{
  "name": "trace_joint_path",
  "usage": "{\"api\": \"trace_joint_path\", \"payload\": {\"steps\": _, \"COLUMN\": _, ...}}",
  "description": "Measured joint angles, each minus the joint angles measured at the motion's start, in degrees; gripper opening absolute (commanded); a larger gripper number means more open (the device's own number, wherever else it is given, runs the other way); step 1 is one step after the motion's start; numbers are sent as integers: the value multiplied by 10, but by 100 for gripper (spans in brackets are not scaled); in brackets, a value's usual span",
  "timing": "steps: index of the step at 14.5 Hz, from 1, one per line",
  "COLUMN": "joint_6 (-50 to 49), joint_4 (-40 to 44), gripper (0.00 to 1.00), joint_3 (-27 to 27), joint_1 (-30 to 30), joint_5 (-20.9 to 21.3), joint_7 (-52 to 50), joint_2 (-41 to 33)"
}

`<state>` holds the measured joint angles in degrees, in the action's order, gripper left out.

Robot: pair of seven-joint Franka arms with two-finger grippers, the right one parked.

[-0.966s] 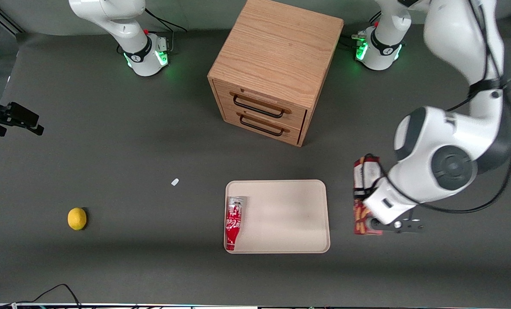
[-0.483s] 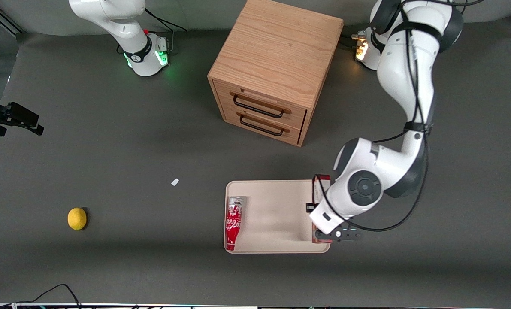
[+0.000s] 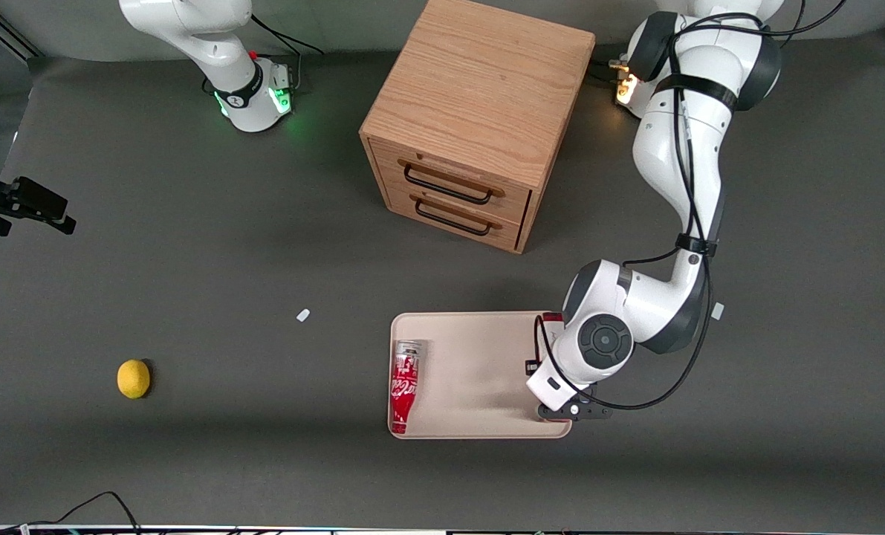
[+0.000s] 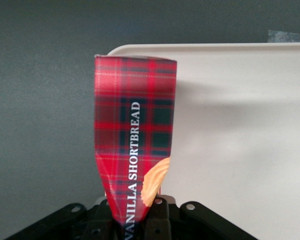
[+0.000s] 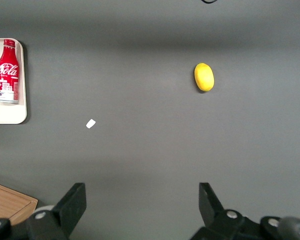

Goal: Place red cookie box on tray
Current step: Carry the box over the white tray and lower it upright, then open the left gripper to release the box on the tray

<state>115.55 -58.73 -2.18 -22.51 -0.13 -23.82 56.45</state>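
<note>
My left gripper (image 4: 135, 220) is shut on the red cookie box (image 4: 135, 150), a slim red tartan box with white lettering and a tan cookie picture. The box hangs over the cream tray (image 4: 240, 125), above the tray's edge toward the working arm's end. In the front view the wrist (image 3: 594, 342) covers that end of the tray (image 3: 479, 371), and only a sliver of the box (image 3: 552, 317) shows. I cannot tell whether the box touches the tray.
A red cola bottle (image 3: 405, 385) lies in the tray along its edge toward the parked arm. A wooden two-drawer cabinet (image 3: 472, 119) stands farther from the front camera. A lemon (image 3: 133, 378) and a small white scrap (image 3: 303, 315) lie toward the parked arm's end.
My left gripper has carried the box from beside the tray, at the working arm's end, to over the tray's near edge. The cola bottle and the lemon have not moved.
</note>
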Motion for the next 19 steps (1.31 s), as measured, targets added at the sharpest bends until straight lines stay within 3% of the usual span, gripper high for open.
{"api": "trace_joint_path", "payload": {"steps": 7, "joint_6": 0, "joint_4": 0, "gripper": 0, "joint_3": 1, "joint_1": -1, "joint_5": 0, "joint_7": -9, "joint_2": 3}}
{"api": "trace_joint_path", "payload": {"steps": 8, "joint_6": 0, "joint_4": 0, "gripper": 27, "joint_3": 1, "joint_1": -1, "joint_5": 0, "joint_7": -10, "joint_2": 3}}
{"api": "trace_joint_path", "payload": {"steps": 9, "joint_6": 1, "joint_4": 0, "gripper": 68, "joint_3": 1, "joint_1": -1, "joint_5": 0, "joint_7": -10, "joint_2": 5}}
{"api": "trace_joint_path", "payload": {"steps": 10, "joint_6": 3, "joint_4": 0, "gripper": 100, "joint_3": 1, "joint_1": -2, "joint_5": 0, "joint_7": -10, "joint_2": 7}}
{"api": "trace_joint_path", "payload": {"steps": 19, "joint_6": 39, "joint_4": -17, "gripper": 100, "joint_3": 4, "joint_1": -2, "joint_5": 0, "joint_7": -11, "joint_2": -25}}
